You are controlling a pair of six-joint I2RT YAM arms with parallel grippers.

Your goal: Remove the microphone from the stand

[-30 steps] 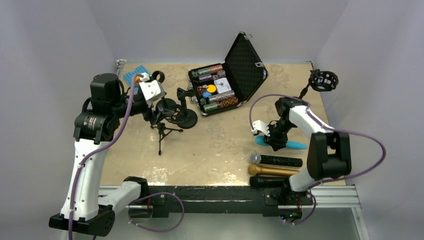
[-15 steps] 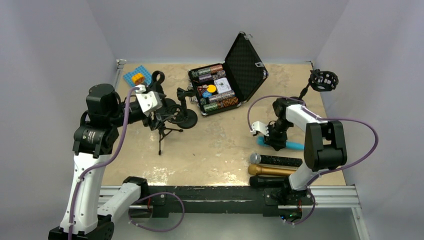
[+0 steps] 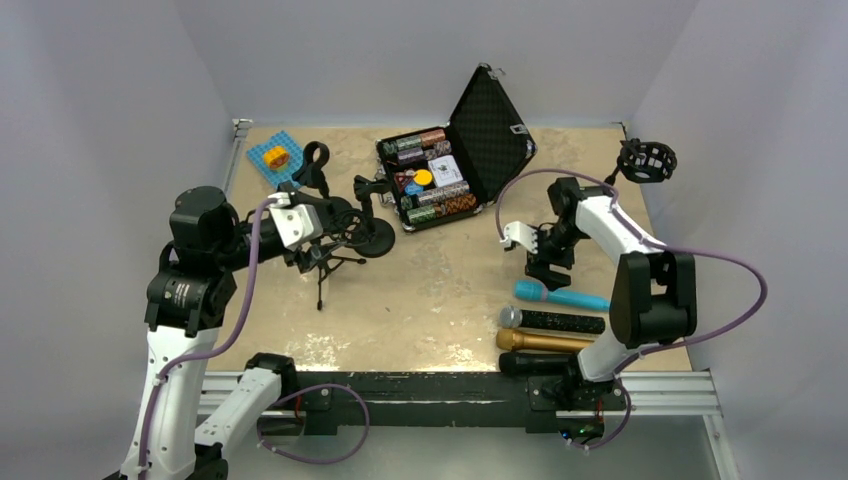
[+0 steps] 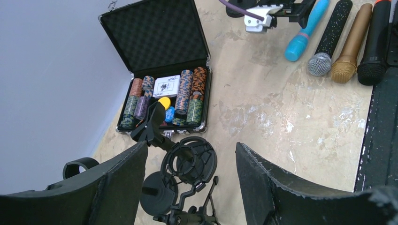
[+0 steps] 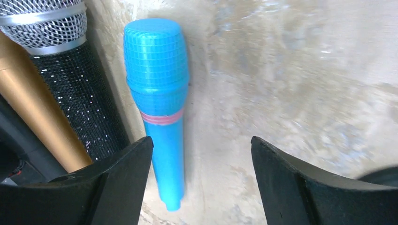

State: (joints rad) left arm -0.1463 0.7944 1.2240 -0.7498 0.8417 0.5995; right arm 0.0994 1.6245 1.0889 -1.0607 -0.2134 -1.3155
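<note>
A blue microphone [image 3: 562,295] lies flat on the table, the far one in a row of several microphones; it also shows in the right wrist view [image 5: 159,93]. My right gripper [image 3: 548,268] is open and empty, just above and beyond it [image 5: 202,140]. My left gripper [image 3: 322,245] is open and empty [image 4: 191,150] above a small black tripod stand [image 3: 322,268] whose round shock mount [image 4: 192,161] holds nothing.
A sparkly black microphone [image 3: 555,321], a gold one [image 3: 545,342] and a black one [image 3: 535,364] lie near the front edge. An open poker chip case [image 3: 440,178], a round-base stand [image 3: 372,238], another shock mount [image 3: 646,160] and a blue plate [image 3: 275,155] stand at the back.
My right gripper has lifted off the blue microphone and moved toward the far side, leaving it on the table. My left gripper has drawn slightly toward the near side.
</note>
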